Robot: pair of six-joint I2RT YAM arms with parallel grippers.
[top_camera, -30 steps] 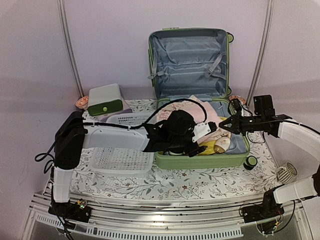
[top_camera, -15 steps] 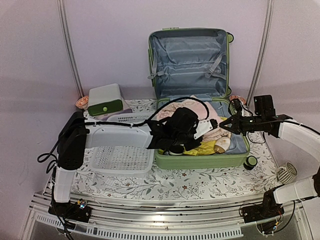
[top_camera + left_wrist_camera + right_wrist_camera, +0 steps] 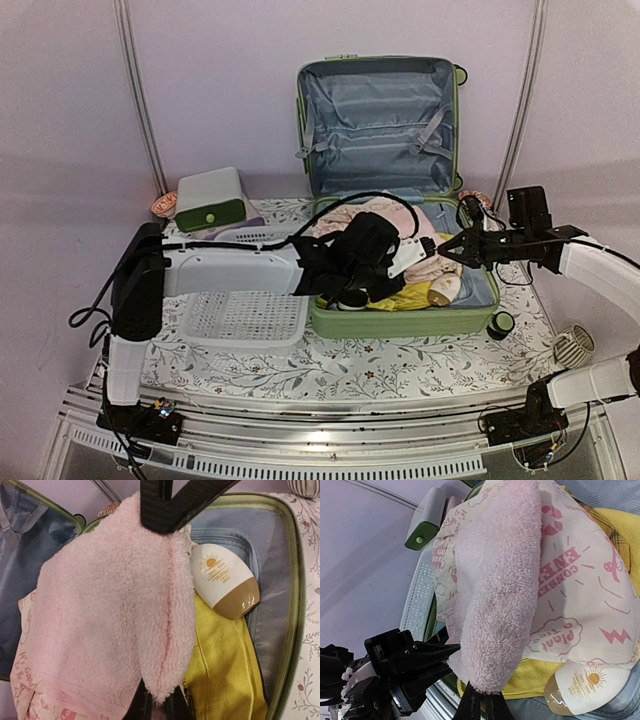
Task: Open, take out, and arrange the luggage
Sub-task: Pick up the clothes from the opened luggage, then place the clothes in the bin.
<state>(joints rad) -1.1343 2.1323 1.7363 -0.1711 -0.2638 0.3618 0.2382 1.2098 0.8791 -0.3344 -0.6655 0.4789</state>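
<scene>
- The luggage is seen lying open at the middle-rear of the table. Its lid is stood upright at the back with the grey-blue lining and straps exposed, and the lower shell is packed with soft goods.
- Opening is judged done, so the taking-out step is in hand.
- A pink towel on top of the pile is being worked, and it is not yet clear of the shell.
- The left gripper is clenched on the towel's folded end. The right gripper is clamped on the same end from the opposite side, so the two sets of fingers are a short way apart, with towel between them.
- Beneath the towel, a pink printed cloth, a yellow garment and a cream-and-tan bottle are packed. The bottle is right against the towel's edge.
- Next, a lift up and out over the green rim is called for. It would probably be carried towards the white perforated basket, just left of the shell.
- The printed cloth could be dragged along with the towel.
- On the printed cloth, "Plant a tree" can be read in a cloud, along with a partial "CONSE… ENE…".
- A sun emblem is printed on the bottle, but its small text is too fine to read.
- A white-and-green drawer box is parked behind the basket.
</scene>
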